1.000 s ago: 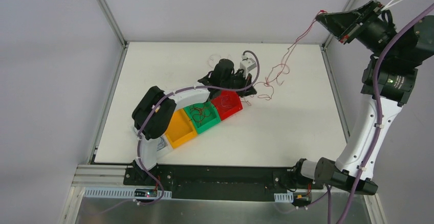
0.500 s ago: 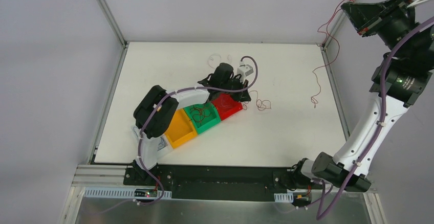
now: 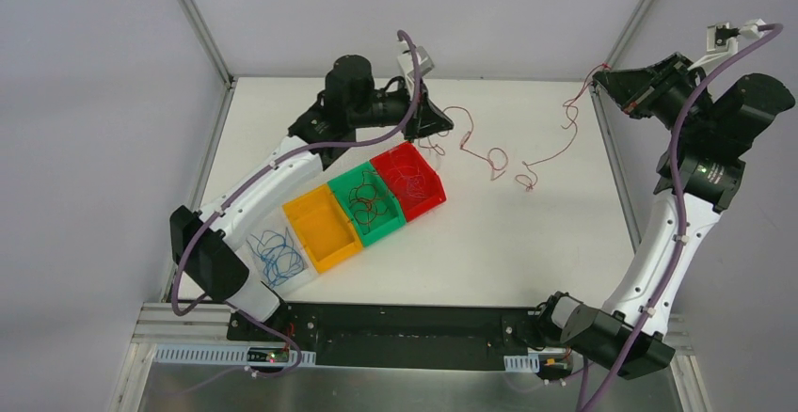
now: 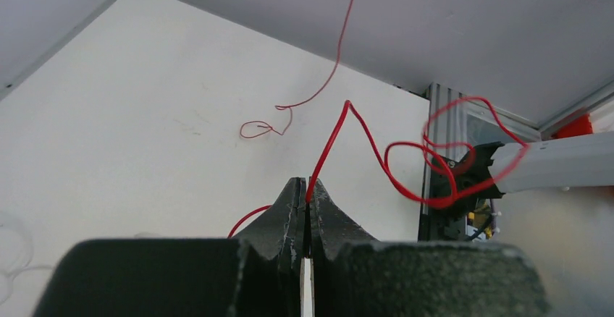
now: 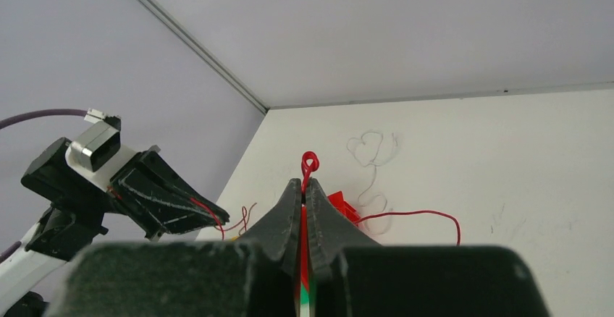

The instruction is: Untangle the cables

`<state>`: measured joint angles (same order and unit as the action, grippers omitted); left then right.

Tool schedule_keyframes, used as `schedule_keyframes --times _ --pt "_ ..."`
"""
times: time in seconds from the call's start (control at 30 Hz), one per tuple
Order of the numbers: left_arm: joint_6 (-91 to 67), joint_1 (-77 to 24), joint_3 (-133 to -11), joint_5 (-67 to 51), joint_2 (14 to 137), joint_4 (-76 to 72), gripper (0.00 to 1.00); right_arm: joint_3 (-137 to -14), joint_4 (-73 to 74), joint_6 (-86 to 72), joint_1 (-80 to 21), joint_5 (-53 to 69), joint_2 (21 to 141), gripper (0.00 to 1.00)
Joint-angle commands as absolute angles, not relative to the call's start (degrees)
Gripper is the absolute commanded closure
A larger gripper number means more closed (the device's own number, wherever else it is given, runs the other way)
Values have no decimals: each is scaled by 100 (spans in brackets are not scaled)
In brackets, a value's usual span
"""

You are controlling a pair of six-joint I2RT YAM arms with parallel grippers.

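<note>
A bright red cable (image 3: 491,157) hangs in curls from each of my two grippers above the back of the table. My left gripper (image 3: 445,130) is shut on one, seen pinched at the tips in the left wrist view (image 4: 308,187), with the cable (image 4: 329,145) rising from them. My right gripper (image 3: 601,76) is shut on the other at the back right post. In the right wrist view (image 5: 304,184) a small red loop (image 5: 310,161) sticks out above the tips. A thin white cable (image 5: 373,149) lies on the table at the back.
A row of bins stands left of centre: a clear bin (image 3: 247,239) with blue cables, an orange bin (image 3: 311,207), a green bin (image 3: 344,184) with dark red-brown cables and a red bin (image 3: 388,161) with red cables. Metal frame posts stand at the back corners.
My left arm swung from beside the red bin to the back of the table, gripper raised. My right gripper came down. A red cable now hangs from each of them.
</note>
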<state>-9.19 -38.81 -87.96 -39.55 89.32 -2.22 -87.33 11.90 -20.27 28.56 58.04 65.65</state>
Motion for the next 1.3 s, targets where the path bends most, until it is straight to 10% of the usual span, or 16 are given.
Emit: schedule_keyframes --times 0.0,0.67,1.27 --pt "-653 -3474 -8668 -4213 8645 503 100 -8623 1024 -1895 2810 6149 6244 100" --pt "2978 -2426 -5700 -3839 7376 2001 100 -8552 1650 -1563 2455 6426 6270 100" --pt "3603 -2013 -6435 -3978 7952 2355 100 -8639 1973 -1306 2383 6328 6306 100"
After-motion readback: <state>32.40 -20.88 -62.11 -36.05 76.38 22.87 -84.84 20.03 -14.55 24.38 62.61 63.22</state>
